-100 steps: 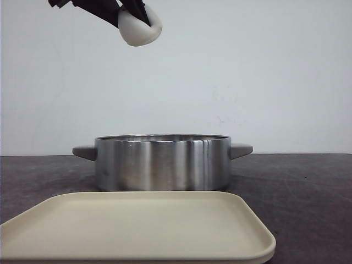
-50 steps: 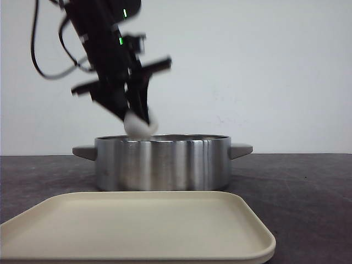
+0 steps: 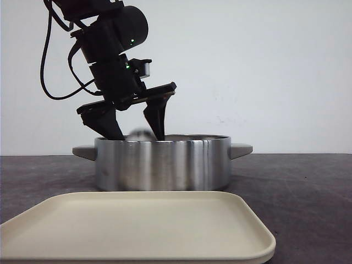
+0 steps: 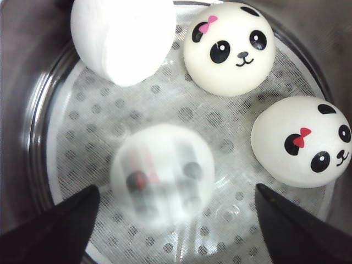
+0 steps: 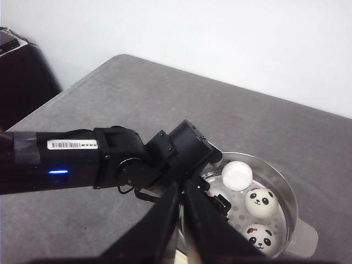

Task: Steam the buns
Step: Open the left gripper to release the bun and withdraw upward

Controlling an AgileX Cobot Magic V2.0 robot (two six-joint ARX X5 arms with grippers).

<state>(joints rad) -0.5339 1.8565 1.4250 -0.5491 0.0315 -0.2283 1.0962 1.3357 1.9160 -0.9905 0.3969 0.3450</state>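
the left fingers (image 4: 173,220) hang wide open inside the pot (image 3: 163,162), holding nothing. a blurry fourth bun (image 4: 161,175) drops between them, near three buns inside. next, the arm likely lifts out.

the right fingers (image 5: 182,212) look closed and empty.

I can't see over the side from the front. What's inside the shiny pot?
Inside the pot are four white buns on a holey liner: two panda faces up, one tipped over, one blurry below the open left claw. Under the liner is hidden.
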